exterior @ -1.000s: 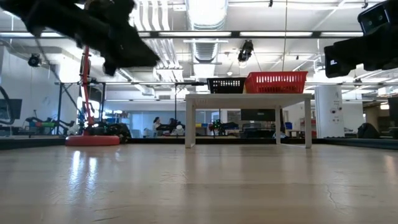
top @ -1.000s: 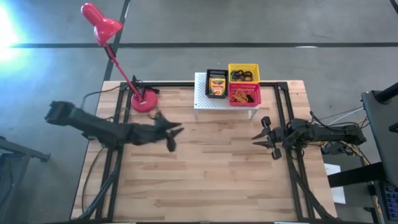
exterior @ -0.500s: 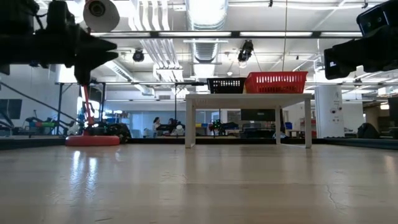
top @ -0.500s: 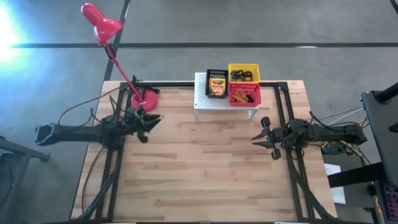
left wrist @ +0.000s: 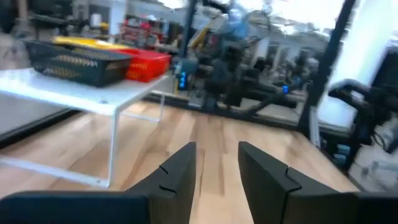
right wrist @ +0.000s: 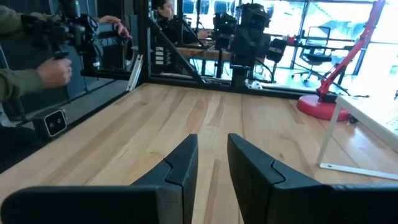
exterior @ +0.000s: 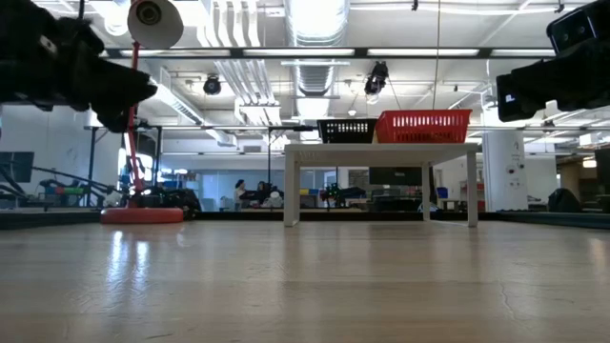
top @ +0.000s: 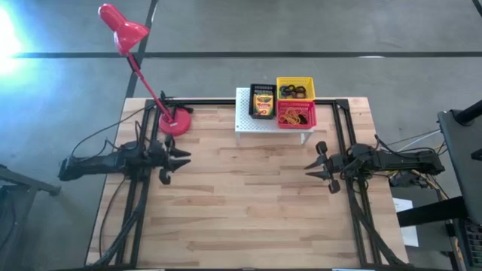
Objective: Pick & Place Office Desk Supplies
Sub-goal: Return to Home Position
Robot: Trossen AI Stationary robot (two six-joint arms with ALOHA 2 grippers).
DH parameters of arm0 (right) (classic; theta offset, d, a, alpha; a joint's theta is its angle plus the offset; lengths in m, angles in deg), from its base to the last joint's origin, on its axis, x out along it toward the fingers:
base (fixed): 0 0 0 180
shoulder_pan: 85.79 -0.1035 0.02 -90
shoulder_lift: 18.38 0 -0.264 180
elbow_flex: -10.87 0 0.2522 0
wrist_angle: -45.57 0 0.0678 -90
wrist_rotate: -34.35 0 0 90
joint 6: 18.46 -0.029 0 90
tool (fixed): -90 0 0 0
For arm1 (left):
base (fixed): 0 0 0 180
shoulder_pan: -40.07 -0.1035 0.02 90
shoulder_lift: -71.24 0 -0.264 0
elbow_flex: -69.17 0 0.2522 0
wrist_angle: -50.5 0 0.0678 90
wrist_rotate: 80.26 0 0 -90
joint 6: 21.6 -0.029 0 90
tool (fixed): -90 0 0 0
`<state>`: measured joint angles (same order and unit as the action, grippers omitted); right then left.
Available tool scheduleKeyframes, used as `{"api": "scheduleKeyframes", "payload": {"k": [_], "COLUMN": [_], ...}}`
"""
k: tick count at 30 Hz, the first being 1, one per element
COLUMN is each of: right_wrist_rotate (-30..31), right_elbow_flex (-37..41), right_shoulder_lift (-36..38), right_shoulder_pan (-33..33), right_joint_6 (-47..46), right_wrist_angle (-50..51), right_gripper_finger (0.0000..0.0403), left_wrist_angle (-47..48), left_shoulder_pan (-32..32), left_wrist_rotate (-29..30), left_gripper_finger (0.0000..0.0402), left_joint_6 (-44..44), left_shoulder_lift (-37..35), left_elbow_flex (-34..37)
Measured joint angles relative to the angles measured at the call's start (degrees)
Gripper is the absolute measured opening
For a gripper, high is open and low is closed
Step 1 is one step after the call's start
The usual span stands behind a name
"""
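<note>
The left gripper [top: 178, 159] hangs well to the left of the white perforated metal stand [top: 242, 124]. The left wrist view shows its two dark fingers a narrow gap apart with nothing between them. A second ago this arm reached out over the pale wooden tabletop [top: 248, 211], in front of the stand and left of its middle. Half a second ago it had swung back toward the round base of the red desk lamp [top: 175, 122], which stands just left of the stand. Now it is drawn further in, lying straighter and pointing level across the boards, past the stand's front. The right gripper [top: 320, 167] has not shifted in that time. It waits to the right of the stand and a little in front of it, fingers also slightly parted and empty.

The supplies all sit on the stand:
- The yellow-and-green crayon boxes [top: 262, 104] are in the black mesh basket [top: 251, 102] on its left half.
- The small dark rings [top: 292, 91] are in the yellow plastic basket [top: 295, 79] at its back right.
- The yellowish rubber bands [top: 295, 115] are in the red plastic basket [top: 314, 113] at its front right.

The high view shows no supply lying loose on the boards. The sorting therefore looks finished. The left arm's retreat reads as the closing move, with only its settling into a rest pose like the right arm's left to do.
</note>
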<state>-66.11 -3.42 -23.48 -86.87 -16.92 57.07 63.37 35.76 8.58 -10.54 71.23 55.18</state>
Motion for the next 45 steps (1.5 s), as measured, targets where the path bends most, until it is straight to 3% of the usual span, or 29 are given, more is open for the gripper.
{"api": "scheduleKeyframes", "payload": {"k": [7, 13, 45], "right_wrist_rotate": [0.3, 0.3, 0.4], "right_elbow_flex": [0.0, 0.0, 0.0], "right_shoulder_lift": [-0.3, -0.3, -0.3], "right_shoulder_pan": [0.0, 0.0, 0.0], "right_joint_6": [0.0, 0.0, 0.0], "right_wrist_angle": [0.1, 0.2, 0.2], "right_gripper_finger": [0.0077, 0.0073, 0.0068], "left_wrist_angle": [0.5, 0.5, 0.1], "left_shoulder_pan": [7.9, 10.9, 11.2], "left_wrist_rotate": [0.9, 1.2, 1.8], "left_gripper_finger": [0.0125, 0.0125, 0.0125], "left_joint_6": [-3.8, -6.1, -4.6], "left_shoulder_lift": [0.0, 0.0, 0.3], "left_elbow_flex": [-0.1, -0.1, 0.0]}}
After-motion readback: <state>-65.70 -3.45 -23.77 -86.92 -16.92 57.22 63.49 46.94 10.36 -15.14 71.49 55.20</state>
